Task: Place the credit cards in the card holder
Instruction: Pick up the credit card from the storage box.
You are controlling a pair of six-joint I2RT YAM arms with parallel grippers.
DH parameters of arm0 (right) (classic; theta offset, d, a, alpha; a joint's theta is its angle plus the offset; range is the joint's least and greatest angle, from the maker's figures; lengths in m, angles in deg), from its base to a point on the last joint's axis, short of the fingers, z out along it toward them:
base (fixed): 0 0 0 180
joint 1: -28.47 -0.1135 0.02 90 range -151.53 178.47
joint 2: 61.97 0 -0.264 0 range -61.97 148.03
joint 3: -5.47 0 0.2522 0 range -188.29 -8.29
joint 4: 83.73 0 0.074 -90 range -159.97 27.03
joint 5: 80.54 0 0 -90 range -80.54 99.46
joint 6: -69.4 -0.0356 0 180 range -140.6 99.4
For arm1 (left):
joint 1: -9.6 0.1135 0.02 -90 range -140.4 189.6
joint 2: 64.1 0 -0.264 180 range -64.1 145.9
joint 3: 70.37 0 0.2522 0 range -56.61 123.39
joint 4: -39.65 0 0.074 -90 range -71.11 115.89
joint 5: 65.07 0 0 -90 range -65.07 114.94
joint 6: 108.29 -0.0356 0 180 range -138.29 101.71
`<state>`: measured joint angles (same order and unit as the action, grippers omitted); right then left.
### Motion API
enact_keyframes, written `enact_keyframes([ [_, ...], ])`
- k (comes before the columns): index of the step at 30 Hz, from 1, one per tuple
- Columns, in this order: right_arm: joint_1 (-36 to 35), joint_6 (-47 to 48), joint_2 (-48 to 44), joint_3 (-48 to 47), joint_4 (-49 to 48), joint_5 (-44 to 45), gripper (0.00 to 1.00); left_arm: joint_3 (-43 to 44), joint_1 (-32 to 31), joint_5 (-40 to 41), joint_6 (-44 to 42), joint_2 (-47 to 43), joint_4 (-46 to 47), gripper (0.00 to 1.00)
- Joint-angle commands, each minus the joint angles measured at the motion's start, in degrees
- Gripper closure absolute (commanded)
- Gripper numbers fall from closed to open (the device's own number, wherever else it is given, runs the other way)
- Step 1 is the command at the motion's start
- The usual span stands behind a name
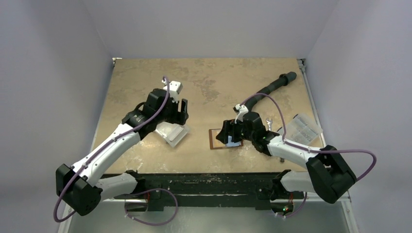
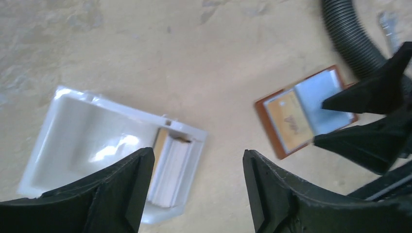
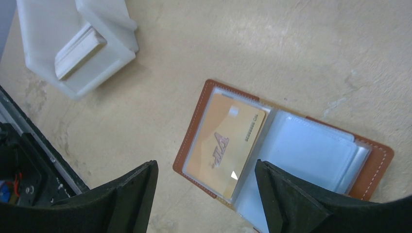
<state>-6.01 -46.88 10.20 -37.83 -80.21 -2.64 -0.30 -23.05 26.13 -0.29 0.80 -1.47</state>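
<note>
The card holder (image 3: 286, 150) is a brown wallet lying open on the table, also seen in the top view (image 1: 216, 140). A gold credit card (image 3: 226, 145) sits in its left clear pocket, and the right pockets look bluish. My right gripper (image 3: 206, 170) hovers open just above the wallet, with nothing between its fingers. A stack of pale cards (image 2: 167, 167) stands on edge in a clear-and-white plastic box (image 2: 97, 131) to the left. My left gripper (image 2: 197, 160) hangs open and empty above the box's far side, and it shows in the top view (image 1: 182, 112).
A black ribbed hose (image 1: 277, 85) lies at the back right, running towards the right arm. A clear printed packet (image 1: 303, 127) rests at the right edge, with a small metal piece (image 1: 269, 124) beside it. The table's near edge carries a black rail (image 1: 204, 182).
</note>
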Motion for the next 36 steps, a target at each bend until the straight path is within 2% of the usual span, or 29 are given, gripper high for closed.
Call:
enact_keyframes([
  [1,0.35,0.79,0.87,2.34,-7.36,-4.03,0.18,0.38,2.07,9.51,-6.50,2.44,-9.39,0.23],
  [6,0.71,0.98,-0.06,3.60,-8.09,-3.99,0.18,-1.44,6.84,4.03,-6.84,7.49,-8.46,0.15],
  [17,1.16,0.93,-1.85,4.75,-9.36,-4.14,0.18,-2.89,10.62,-13.91,-9.46,17.50,-4.54,0.14],
  [27,1.37,0.88,-2.05,5.06,-9.62,-4.16,0.18,-3.12,13.30,-21.39,-11.78,22.91,-3.35,0.11],
  [36,1.36,0.88,-1.08,4.76,-9.80,-4.32,0.18,-2.66,13.32,-25.81,-12.36,22.79,-4.71,0.22],
])
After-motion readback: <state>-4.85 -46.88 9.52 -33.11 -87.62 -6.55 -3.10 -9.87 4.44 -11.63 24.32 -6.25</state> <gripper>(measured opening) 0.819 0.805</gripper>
